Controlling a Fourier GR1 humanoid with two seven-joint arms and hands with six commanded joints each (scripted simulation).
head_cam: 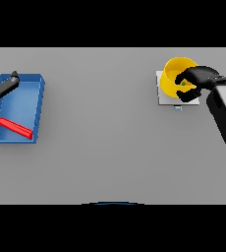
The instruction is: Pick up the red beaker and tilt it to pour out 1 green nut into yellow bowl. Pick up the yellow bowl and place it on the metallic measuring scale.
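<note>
Right hand (199, 82) curls over the yellow bowl's (173, 74) rim, gripping it on the metallic scale (162, 98); a green nut (184, 83) lies inside. Left hand (2, 86), fingers straight, hovers over the blue tray (40, 93) holding the red beaker (15, 128).

Yellow bowl (173, 74), red beaker (15, 128) (blue bin (35, 98)), grey table (105, 138).

Even, flat light falls across the grey desk (110, 147) — no glare, barely any shadows, edges slightly soft.
</note>
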